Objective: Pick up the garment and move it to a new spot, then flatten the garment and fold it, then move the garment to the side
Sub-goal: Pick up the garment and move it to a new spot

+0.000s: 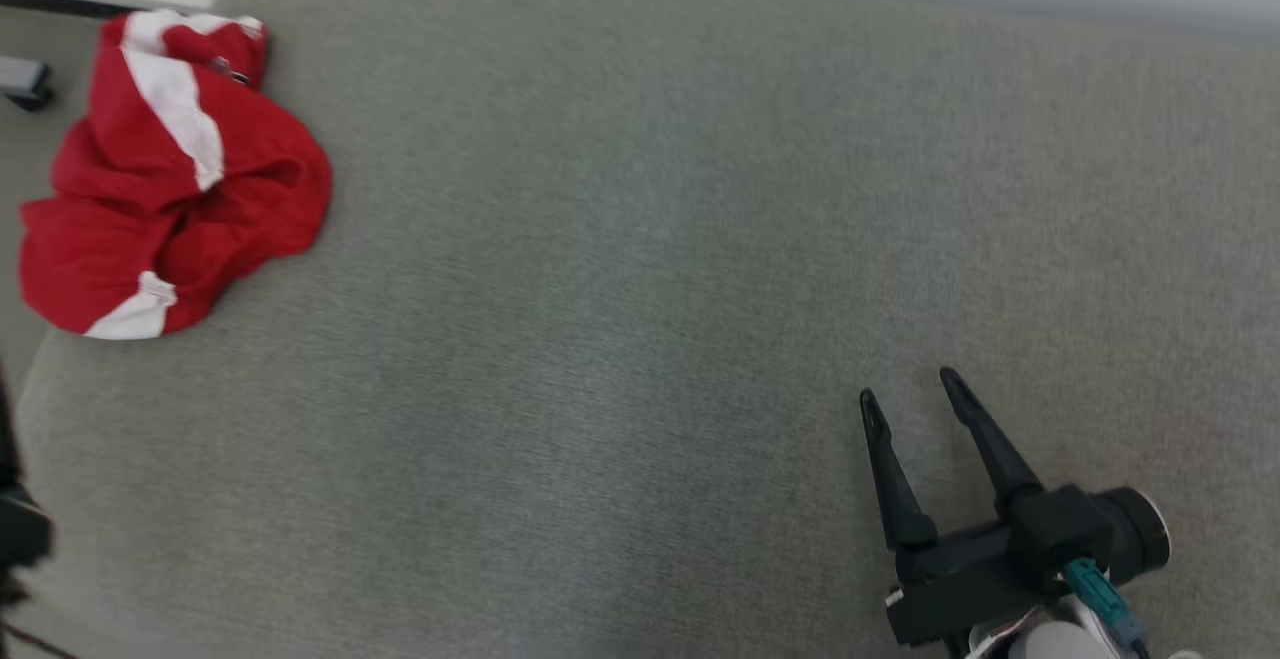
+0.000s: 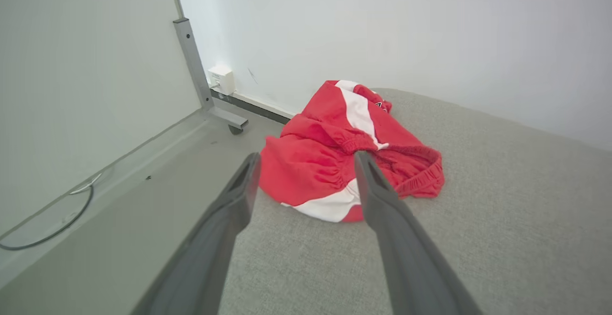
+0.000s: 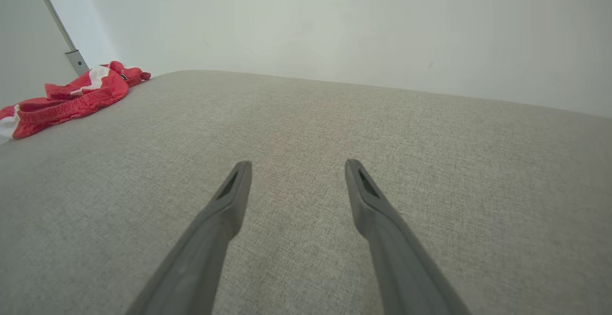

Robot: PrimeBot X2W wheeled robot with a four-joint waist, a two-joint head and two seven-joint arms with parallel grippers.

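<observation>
At the bench's [image 1: 640,339] ten o'clock corner in the head view, the crumpled red-and-white garment [image 1: 170,179] lies, long axis roughly twelve-to-six, dead ahead of the left fingers [image 2: 377,195], spread apart and empty, far nearer than the right fingers [image 1: 985,439], likewise apart, at five o'clock.

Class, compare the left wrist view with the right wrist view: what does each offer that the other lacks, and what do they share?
The left wrist view adds the floor beside the grey cushion, a dark cable lying on that floor, a white wall box, and the left gripper, fingers spread, aimed at the garment from close by. The right wrist view adds the right gripper, fingers spread over bare cushion, far from the garment. Shared: the crumpled red and white garment, the grey cushion, the white wall and a metal post.
</observation>
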